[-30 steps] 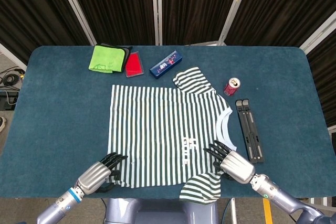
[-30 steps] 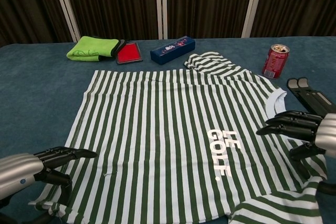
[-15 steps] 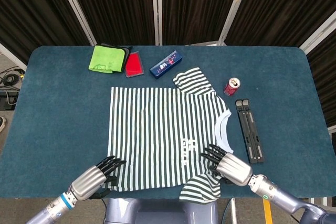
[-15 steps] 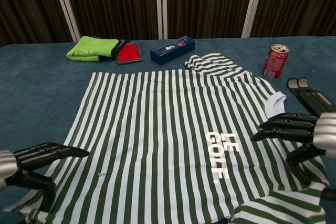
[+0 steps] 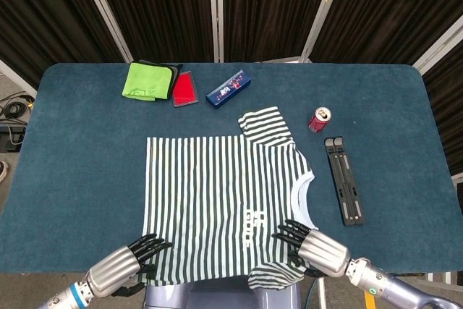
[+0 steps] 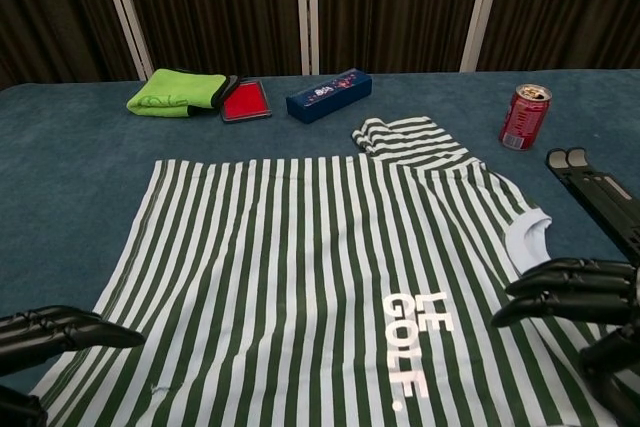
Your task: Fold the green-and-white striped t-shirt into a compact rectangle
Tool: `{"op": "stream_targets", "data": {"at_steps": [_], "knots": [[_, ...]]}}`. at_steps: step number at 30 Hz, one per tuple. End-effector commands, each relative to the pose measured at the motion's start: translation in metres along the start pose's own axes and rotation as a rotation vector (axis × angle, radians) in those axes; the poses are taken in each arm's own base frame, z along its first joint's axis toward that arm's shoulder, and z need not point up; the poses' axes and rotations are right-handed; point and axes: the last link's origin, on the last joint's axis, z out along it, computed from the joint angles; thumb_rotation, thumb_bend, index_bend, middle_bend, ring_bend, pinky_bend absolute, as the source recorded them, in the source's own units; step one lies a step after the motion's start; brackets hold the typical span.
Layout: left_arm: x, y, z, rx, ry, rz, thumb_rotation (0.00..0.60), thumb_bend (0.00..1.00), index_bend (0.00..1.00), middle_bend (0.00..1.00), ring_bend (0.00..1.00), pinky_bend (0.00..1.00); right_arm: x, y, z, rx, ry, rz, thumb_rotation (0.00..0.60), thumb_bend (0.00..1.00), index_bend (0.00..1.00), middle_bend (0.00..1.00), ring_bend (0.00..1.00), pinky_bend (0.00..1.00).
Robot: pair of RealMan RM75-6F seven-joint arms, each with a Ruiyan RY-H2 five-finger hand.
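The green-and-white striped t-shirt lies flat on the blue table, collar to the right and white "LE GOLF" print near the front edge. Its far sleeve is bunched; the near sleeve hangs off the table's front edge. My left hand grips the near hem corner, fingers on top of the cloth. My right hand holds the shirt at the near shoulder beside the collar. In the chest view the shirt fills the foreground, with the left hand and right hand at the bottom corners.
Along the back lie a folded green cloth, a red flat item and a blue box. A red can stands right of the far sleeve. A black folding stand lies right of the collar.
Both hands have drawn back toward the table's front edge, pulling the shirt with them. The shirt now sits nearer me and further from the back objects.
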Motion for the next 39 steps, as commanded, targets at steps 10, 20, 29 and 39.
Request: {"op": "stream_targets", "data": {"at_steps": [10, 20, 29, 39], "knots": [[0.001, 0.005, -0.011, -0.01, -0.046, -0.032, 0.6, 0.53, 0.81, 0.0, 0.0, 0.0, -0.006, -0.009, -0.009, 0.015, -0.03, 0.036, 0.6, 0.47, 0.78, 0.11, 0.0, 0.0], [-0.001, 0.011, -0.021, -0.022, -0.079, -0.081, 0.6, 0.53, 0.81, 0.0, 0.0, 0.0, -0.01, -0.019, -0.015, 0.041, -0.043, 0.06, 0.6, 0.47, 0.78, 0.11, 0.0, 0.0], [-0.003, 0.013, -0.024, -0.029, -0.093, -0.092, 0.6, 0.53, 0.81, 0.0, 0.0, 0.0, -0.011, -0.025, -0.017, 0.057, -0.047, 0.06, 0.6, 0.47, 0.79, 0.11, 0.0, 0.0], [-0.003, 0.013, -0.025, -0.031, -0.106, -0.097, 0.6, 0.53, 0.82, 0.0, 0.0, 0.0, -0.013, -0.027, -0.018, 0.062, -0.052, 0.068, 0.6, 0.48, 0.79, 0.11, 0.0, 0.0]]}}
